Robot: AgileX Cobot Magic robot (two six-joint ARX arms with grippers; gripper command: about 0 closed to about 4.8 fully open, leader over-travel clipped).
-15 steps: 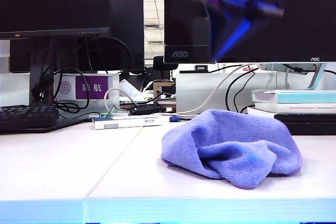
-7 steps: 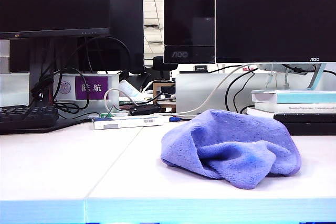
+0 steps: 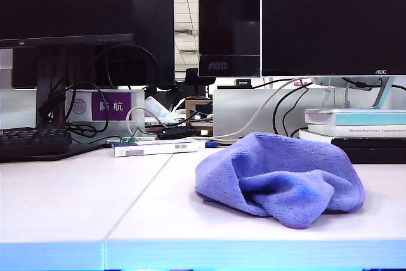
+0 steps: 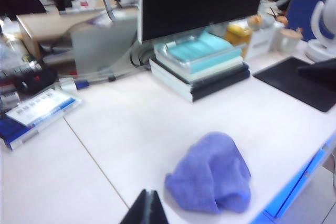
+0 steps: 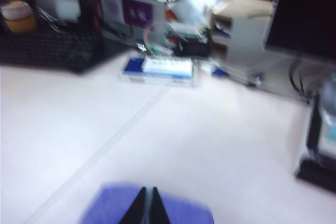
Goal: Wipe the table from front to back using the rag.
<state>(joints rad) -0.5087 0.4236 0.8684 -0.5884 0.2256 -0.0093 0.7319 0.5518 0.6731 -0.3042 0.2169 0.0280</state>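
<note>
The lavender-purple rag (image 3: 279, 179) lies rumpled on the off-white table (image 3: 82, 201), near its light blue front edge and right of the seam. It also shows in the left wrist view (image 4: 210, 179) and, blurred, in the right wrist view (image 5: 178, 214). Neither arm shows in the exterior view. My left gripper (image 4: 149, 199) is shut and empty, raised above the table beside the rag. My right gripper (image 5: 146, 196) is shut and empty too, held high over the rag without touching it.
Stacked books (image 3: 355, 132) stand behind the rag on the right under a monitor (image 3: 333, 20). A blue-and-white box (image 3: 152, 148), cables and a keyboard (image 3: 35, 141) crowd the back left. A black mat (image 4: 302, 80) lies further right.
A blurred blue-black arm that crossed the top of the exterior view a second ago has gone out of that view. The rag has stayed where it was.
</note>
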